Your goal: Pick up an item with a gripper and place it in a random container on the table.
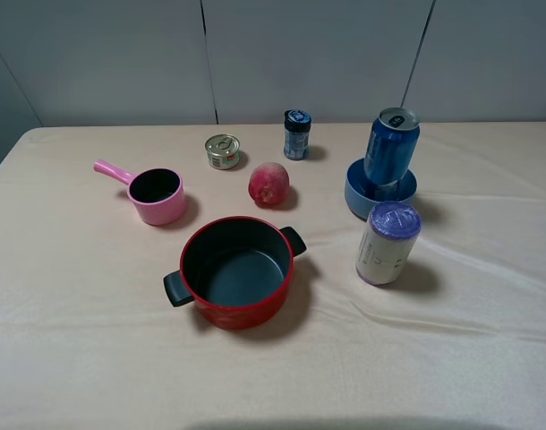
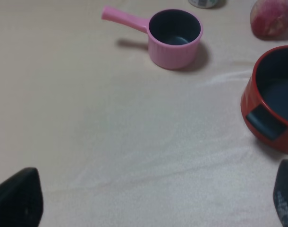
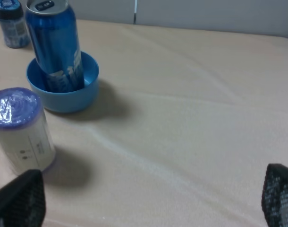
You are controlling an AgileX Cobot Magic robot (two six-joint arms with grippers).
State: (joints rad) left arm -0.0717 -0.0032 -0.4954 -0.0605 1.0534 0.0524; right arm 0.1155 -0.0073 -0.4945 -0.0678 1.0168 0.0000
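Note:
The item, a tall shiny blue can (image 1: 391, 145) with a silver top, stands upright inside the container, a round light-blue bowl (image 1: 356, 199), at the right rear of the table (image 1: 76, 340). The right wrist view shows the same can (image 3: 55, 45) in the bowl (image 3: 85, 92). My right gripper (image 3: 149, 198) is open, its dark fingertips (image 3: 19, 201) far apart and well short of the bowl. My left gripper (image 2: 151, 201) is also open over bare cloth, with nothing between its fingertips (image 2: 16, 198). Neither arm shows in the high view.
A red pot (image 1: 234, 271) with black handles sits mid-table, and a pink handled cup (image 1: 155, 194) is to its left. A white cylinder with a purple top (image 1: 388, 243) stands in front of the bowl. Behind are a peach (image 1: 268, 184), a small tin (image 1: 223, 151) and a dark-capped jar (image 1: 296, 134).

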